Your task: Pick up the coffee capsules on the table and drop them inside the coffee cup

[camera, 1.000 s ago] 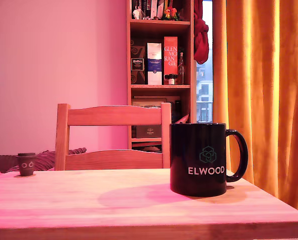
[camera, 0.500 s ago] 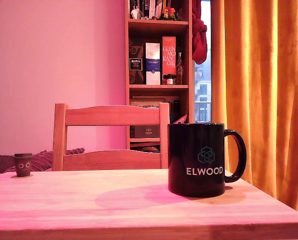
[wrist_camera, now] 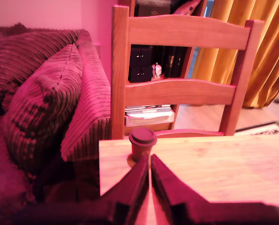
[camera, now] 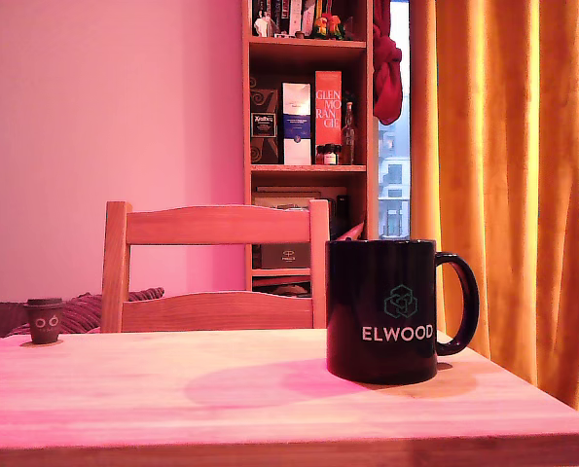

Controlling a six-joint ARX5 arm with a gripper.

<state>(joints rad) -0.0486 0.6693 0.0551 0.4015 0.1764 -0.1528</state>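
- Tool (wrist_camera: pixel 150 165): fingers drawn nearly together, only a thin slit between the tips, gripping nothing. It sits low over the bench (wrist_camera: pixel 223 164); seen in the wrist view only.
- Coffee capsule (wrist_camera: pixel 142 144): dark pod, upright, just beyond the fingertips and close to the bench's far corner. In the exterior view it stands at about 9 o'clock from the coffee cup (camera: pixel 381 309), well apart from it. No pale capsule is visible.
- Coffee cup: upright, mouth open, handle to the exterior view's right, near that bench edge.
- Step in hand, judged: approach to grasp. The fingers need to spread before advancing, or the tips may push the pod off the corner; straddle it, then close.
- Open room: bare bench between pod and cup. The chair (wrist_camera: pixel 181 89) and sofa cushions (wrist_camera: pixel 41 98) lie beyond the edge.
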